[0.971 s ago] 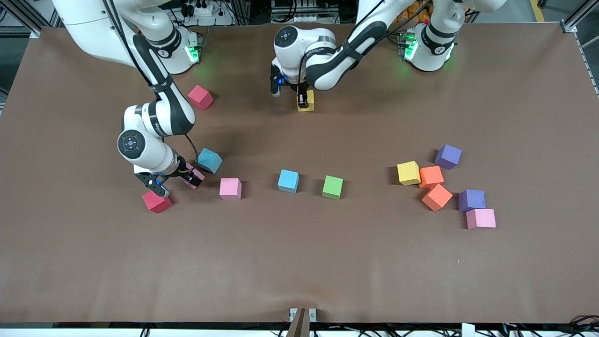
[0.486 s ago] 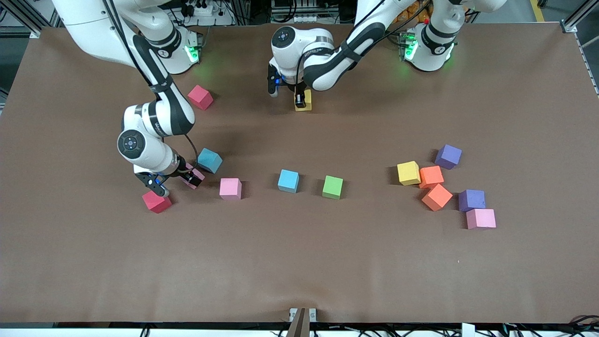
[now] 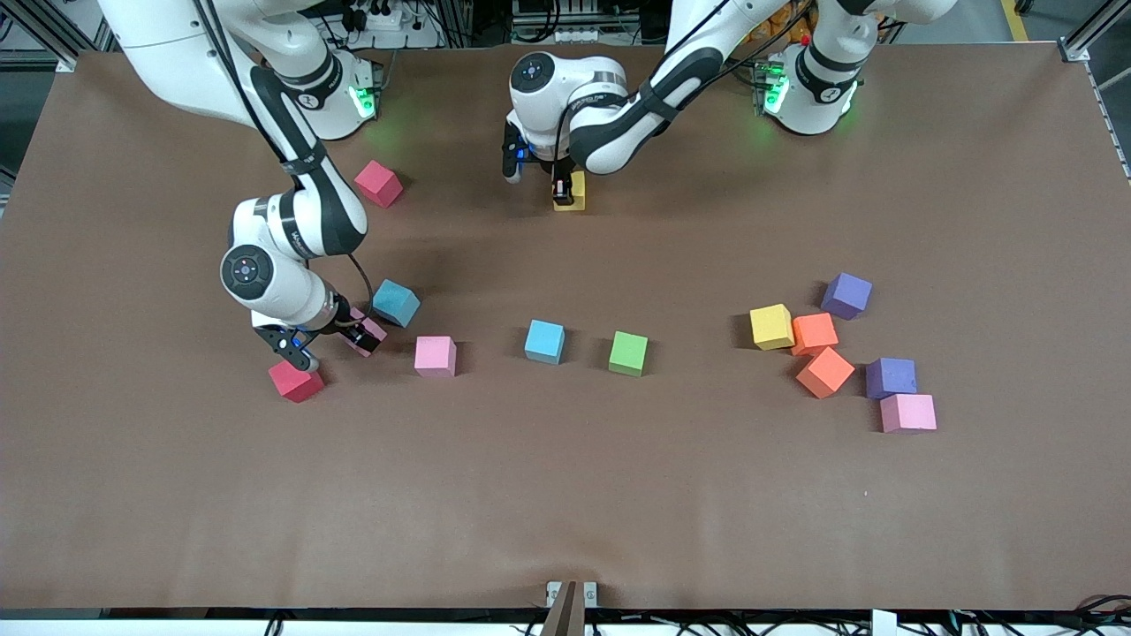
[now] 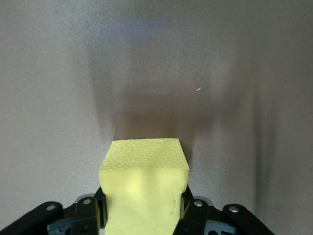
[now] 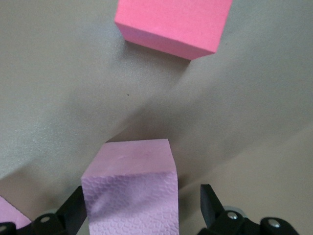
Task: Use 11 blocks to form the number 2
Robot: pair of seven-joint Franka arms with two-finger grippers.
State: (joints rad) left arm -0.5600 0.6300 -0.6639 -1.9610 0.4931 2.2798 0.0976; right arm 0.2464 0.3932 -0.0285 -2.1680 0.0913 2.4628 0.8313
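My left gripper (image 3: 562,187) is shut on a yellow block (image 3: 576,189) near the robots' edge of the table; the left wrist view shows its jaws squeezing that block (image 4: 144,176). My right gripper (image 3: 353,338) is open around a pink block (image 3: 369,331) that stands on the table; in the right wrist view (image 5: 142,208) one finger is at the block (image 5: 129,191) and a gap shows at the other. A red block (image 3: 296,382) lies beside it and also shows in the right wrist view (image 5: 171,24). No digit 2 is laid out.
A teal block (image 3: 396,303), a pink block (image 3: 436,356), a light blue block (image 3: 544,342) and a green block (image 3: 628,353) lie mid-table. Another red block (image 3: 378,183) lies near the right arm's base. Several yellow, orange, purple and pink blocks cluster (image 3: 825,372) toward the left arm's end.
My left gripper has moved a little toward the right arm's end with the yellow block. The right arm has not moved.
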